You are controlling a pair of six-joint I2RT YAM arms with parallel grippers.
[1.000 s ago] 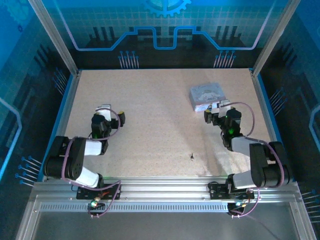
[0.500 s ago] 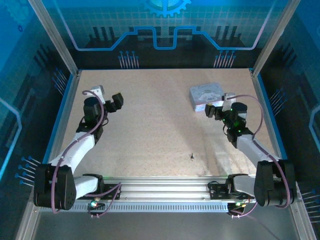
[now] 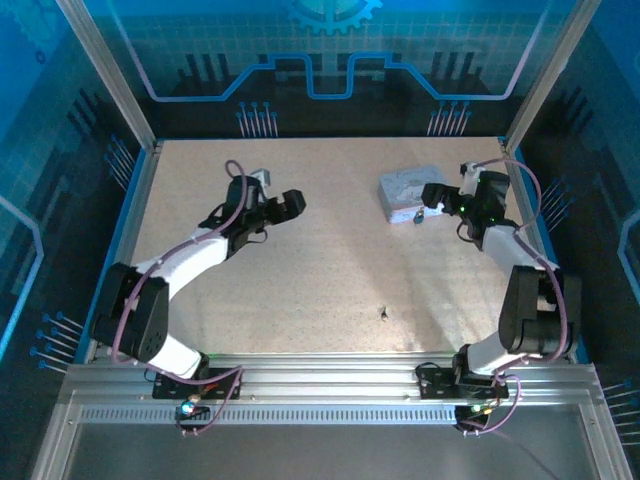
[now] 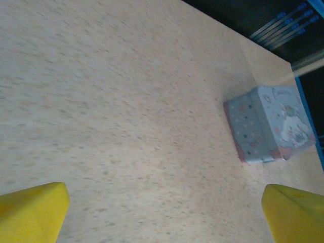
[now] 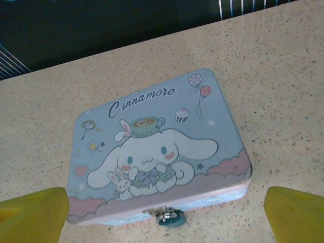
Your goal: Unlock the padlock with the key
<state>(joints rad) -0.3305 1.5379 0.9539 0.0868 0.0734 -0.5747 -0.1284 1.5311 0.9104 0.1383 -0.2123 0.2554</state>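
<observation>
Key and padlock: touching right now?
Apart. The top view shows the key lying alone on the table, well short of the padlock at the front edge of the tin.

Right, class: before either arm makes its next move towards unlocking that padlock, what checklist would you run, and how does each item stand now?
1. Padlock found: ok, it hangs at the front edge of the tin.
2. Key found: ok, it lies on the table, well apart from the tin.
3. Key in a gripper: not ok, neither holds it.
4. Left gripper open: ok, jaws wide apart.
5. Right gripper open: ok, and it faces the padlock.
6. Padlock's orientation for the key: cannot tell, too small.
</observation>
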